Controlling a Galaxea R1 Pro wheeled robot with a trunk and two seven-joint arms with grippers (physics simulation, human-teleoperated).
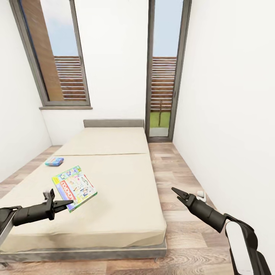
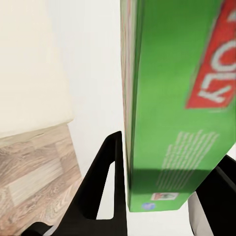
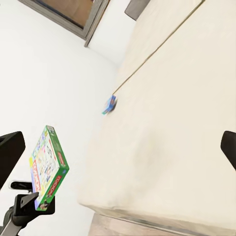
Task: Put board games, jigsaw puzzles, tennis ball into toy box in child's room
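The left gripper (image 1: 65, 205) was clamped on the near corner of the green-edged board game (image 1: 74, 187), holding it lifted clear of the bed (image 1: 114, 183) with its pastel cover tilted up toward the head camera. In the left wrist view the box (image 2: 172, 98) stood on edge between the two black fingers (image 2: 105, 182), its green side with the red label filling the gap, one finger pressed against each broad face. From the right wrist view the same box (image 3: 49, 169) hung off the bed's side, pinched at its lower corner. The small blue-cyan board game (image 1: 54, 161) lay flat on the mattress near the bed's left edge, well apart from both arms. The right gripper (image 1: 178, 193) hovered over the wood floor (image 1: 179, 236) beside the bed, its jaws parted and empty.
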